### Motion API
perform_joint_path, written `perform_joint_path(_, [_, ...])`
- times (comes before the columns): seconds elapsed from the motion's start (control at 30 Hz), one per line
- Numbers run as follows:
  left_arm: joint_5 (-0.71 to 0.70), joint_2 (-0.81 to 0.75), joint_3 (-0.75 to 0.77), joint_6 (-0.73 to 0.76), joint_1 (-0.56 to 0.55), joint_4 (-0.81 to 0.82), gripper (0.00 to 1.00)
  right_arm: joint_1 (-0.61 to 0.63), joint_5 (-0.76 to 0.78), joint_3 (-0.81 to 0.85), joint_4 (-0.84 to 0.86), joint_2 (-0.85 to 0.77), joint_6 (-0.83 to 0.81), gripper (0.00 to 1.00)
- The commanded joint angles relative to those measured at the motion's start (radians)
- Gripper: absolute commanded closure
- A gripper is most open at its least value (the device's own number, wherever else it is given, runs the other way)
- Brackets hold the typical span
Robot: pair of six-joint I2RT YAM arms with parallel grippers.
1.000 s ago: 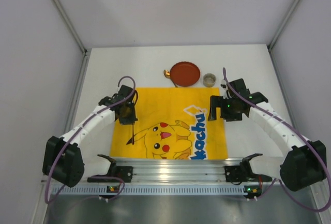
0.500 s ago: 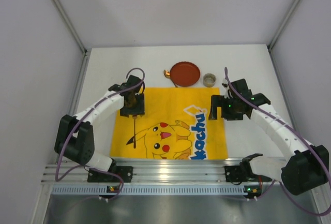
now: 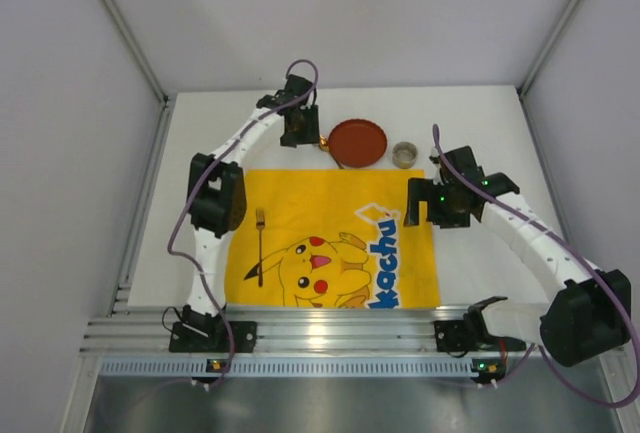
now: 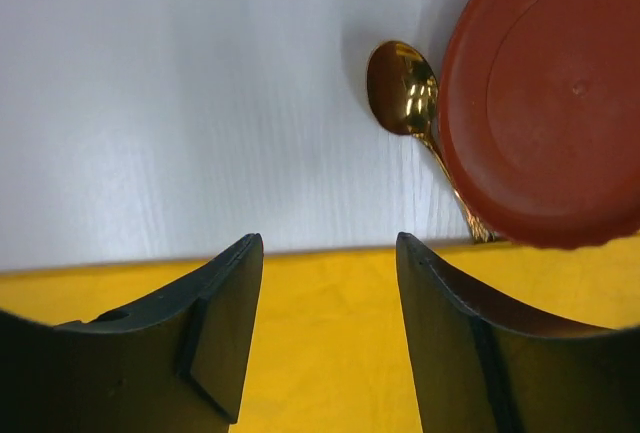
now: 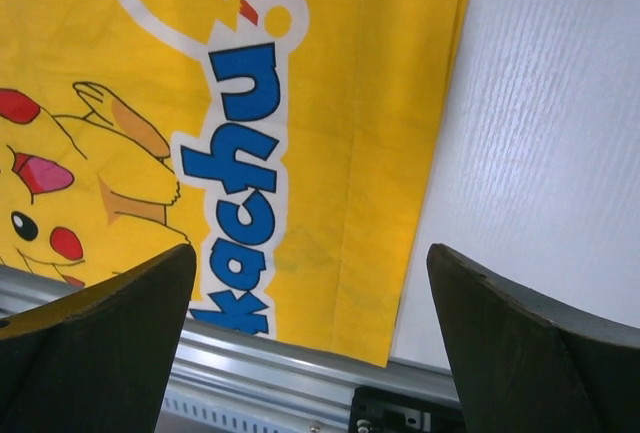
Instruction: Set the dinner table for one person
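Nearest my bases, a ribbed aluminium rail (image 3: 330, 325) runs just below the near edge of the yellow Pikachu-print cloth mat (image 3: 330, 238). The mat lies flat on the dinner table (image 3: 210, 143), whose matte white top shows bare on the mat's left, right and far sides.

A slim fork (image 3: 260, 248), dark against the cloth, lies on the mat's left part beside the printed character, tines towards the mat's far edge.

My right gripper (image 5: 310, 263) hangs over the mat's right edge, jaws spread wide and holding nothing. The blue lettering and the white tabletop show between them.

My left gripper (image 4: 325, 253) hovers beyond the mat's far edge, jaws apart and empty.

Just past that edge lies a polished gold spoon (image 4: 402, 88), bowl up on the white top. Its handle runs under the rim of a round red-brown plate (image 4: 550, 93), which leaves most of it showing; the plate sits at the mat's far edge.

To the plate's right, just beyond the mat's far right corner, stands a small round beige cup (image 3: 404, 154), close to the plate; whether they touch I cannot tell.
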Motion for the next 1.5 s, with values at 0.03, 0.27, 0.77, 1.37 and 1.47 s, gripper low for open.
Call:
perform_joint_path(0.03, [0.168, 0.164, 0.157, 0.001, 0.046, 0.054, 0.4, -0.011, 0.068, 0.08, -0.025, -0.002, 0.002, 0.0])
perform_joint_path(0.27, [0.36, 0.253, 0.163, -0.056, 0.109, 0.198, 0.46, -0.028, 0.108, 0.108, -0.064, 0.01, 0.001, 0.0])
perform_joint_path(0.77, [0.624, 0.341, 0.123, -0.093, 0.132, 0.319, 0.59, -0.042, 0.139, 0.163, -0.074, 0.137, 0.018, 0.0])
perform_joint_path(1.37, [0.449, 0.218, 0.177, -0.097, 0.196, 0.27, 1.0, -0.047, 0.12, 0.167, -0.065, 0.124, -0.027, 0.0])
perform_joint_path(1.47, [0.412, 0.16, 0.215, -0.105, 0.217, 0.273, 1.0, -0.045, 0.119, 0.166, -0.061, 0.121, -0.034, 0.0])
